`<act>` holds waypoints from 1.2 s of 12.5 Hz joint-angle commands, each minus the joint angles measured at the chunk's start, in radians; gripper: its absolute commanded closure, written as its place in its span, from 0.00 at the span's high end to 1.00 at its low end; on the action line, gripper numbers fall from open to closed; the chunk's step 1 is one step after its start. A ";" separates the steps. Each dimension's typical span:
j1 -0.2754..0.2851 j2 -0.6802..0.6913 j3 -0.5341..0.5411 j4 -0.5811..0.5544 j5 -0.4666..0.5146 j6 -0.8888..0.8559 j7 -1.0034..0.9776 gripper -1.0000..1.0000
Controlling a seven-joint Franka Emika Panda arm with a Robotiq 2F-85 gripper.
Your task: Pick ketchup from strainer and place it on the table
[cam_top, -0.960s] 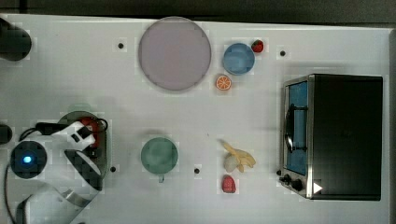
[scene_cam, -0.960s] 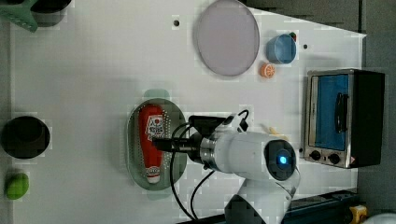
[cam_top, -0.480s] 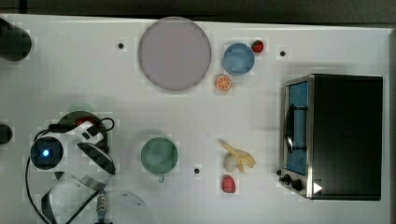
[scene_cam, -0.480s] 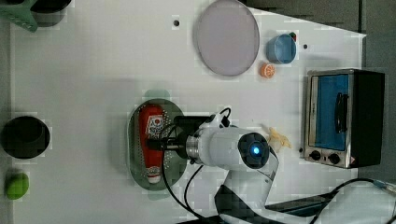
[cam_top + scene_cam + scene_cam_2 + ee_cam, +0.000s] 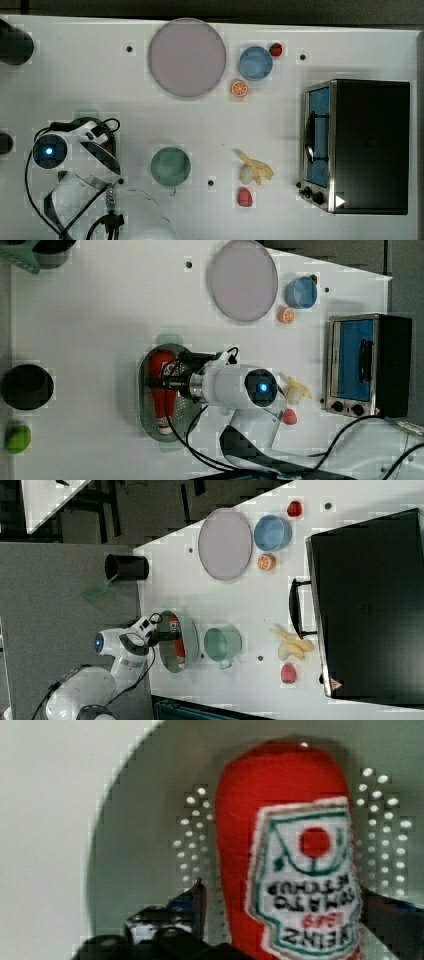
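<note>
One arm, gripper down inside the strainer, fingers spread wide either side of the ketchup, not clamped on it. Wrist view: ketchup lying flat on the holed strainer bottom, label up, one dark finger beside the red body with a gap showing, the other at the far side of the label. Left view gives the whole bottle, white cap toward the left view's bottom, gripper crossing its upper half. Right view: strainer seen at a slant, ketchup partly behind the rim, gripper reaching in from the right view's left. Top view: arm covers the strainer, just a green sliver past the wrist. Table also carries a green cup, round plate, blue bowl, orange slice, banana, toaster oven.
</note>
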 commanded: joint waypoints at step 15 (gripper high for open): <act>-0.059 -0.460 0.026 0.133 0.377 -0.429 -0.088 0.60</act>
